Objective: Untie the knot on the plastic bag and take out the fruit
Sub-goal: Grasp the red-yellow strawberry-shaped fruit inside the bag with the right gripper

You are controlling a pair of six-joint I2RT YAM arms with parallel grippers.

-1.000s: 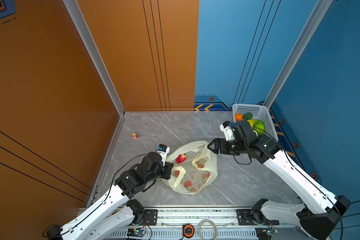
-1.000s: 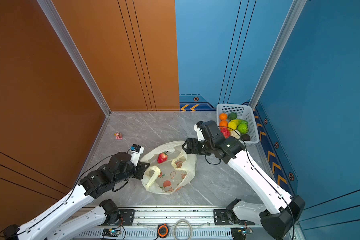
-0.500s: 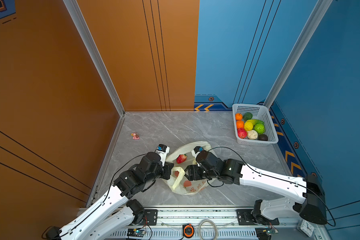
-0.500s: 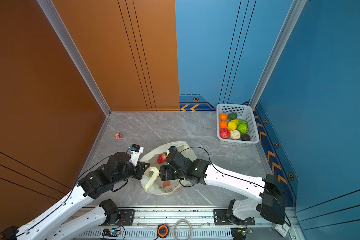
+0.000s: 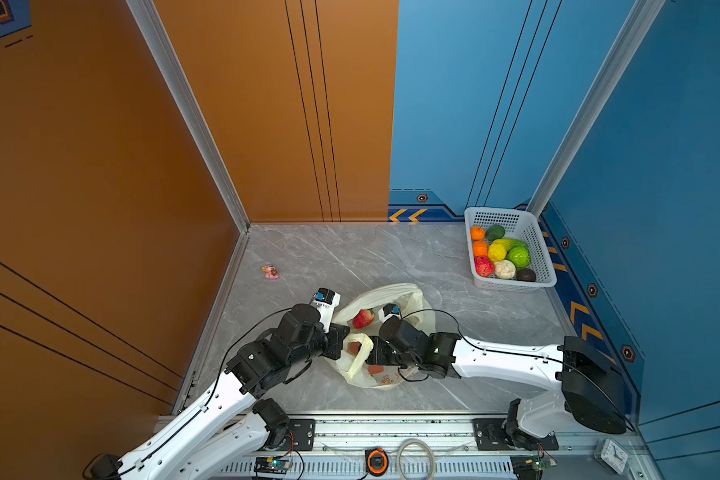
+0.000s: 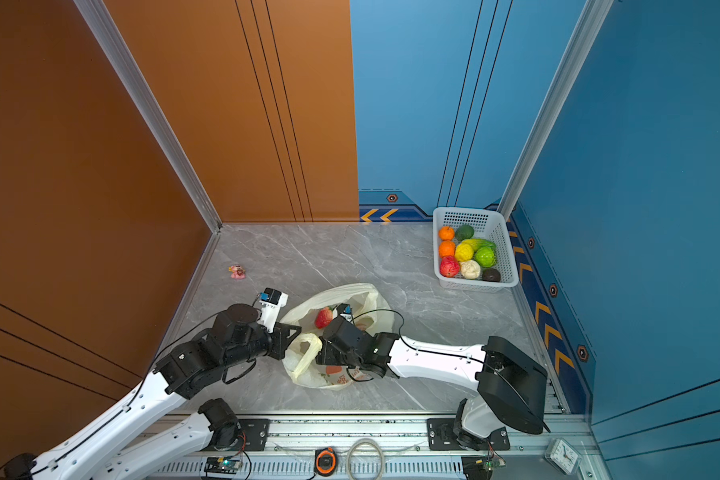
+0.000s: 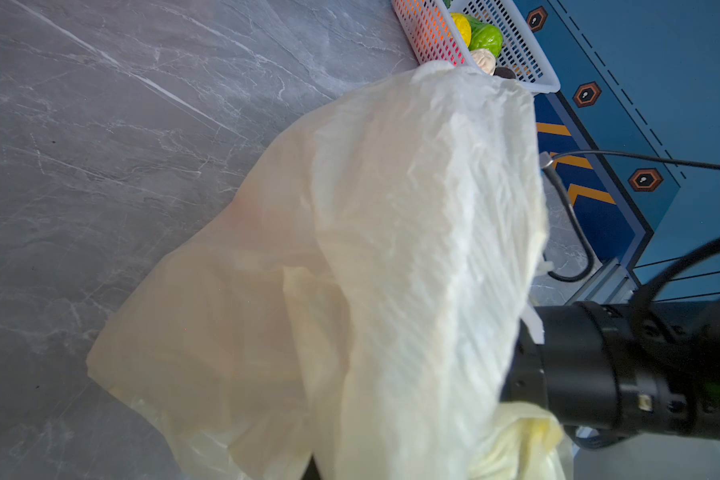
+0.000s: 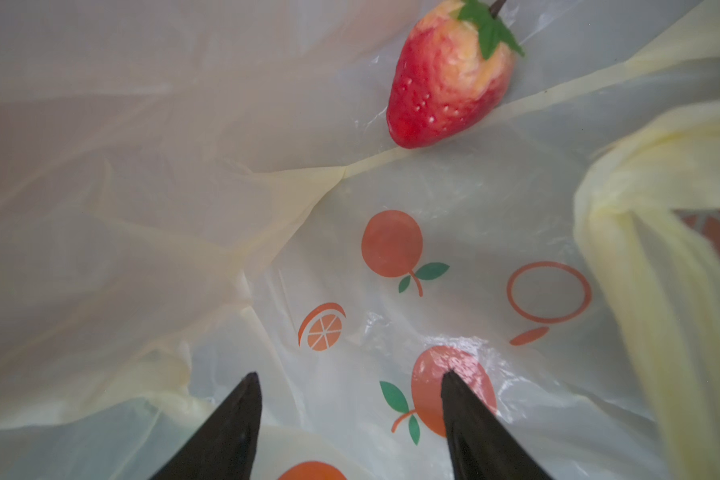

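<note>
Left gripper holding plastic bag's edge, right one at its opening

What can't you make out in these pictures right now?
- How the left gripper pinches: the plastic bag covers its tips in the left wrist view, its own body in both top views.
- Fruit beyond the strawberry: the right arm blocks both top views.
- The red writing: too small, partly under that arm.

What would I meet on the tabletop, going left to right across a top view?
Pink toy figure → strawberry, inside the plastic bag → white basket.
</note>
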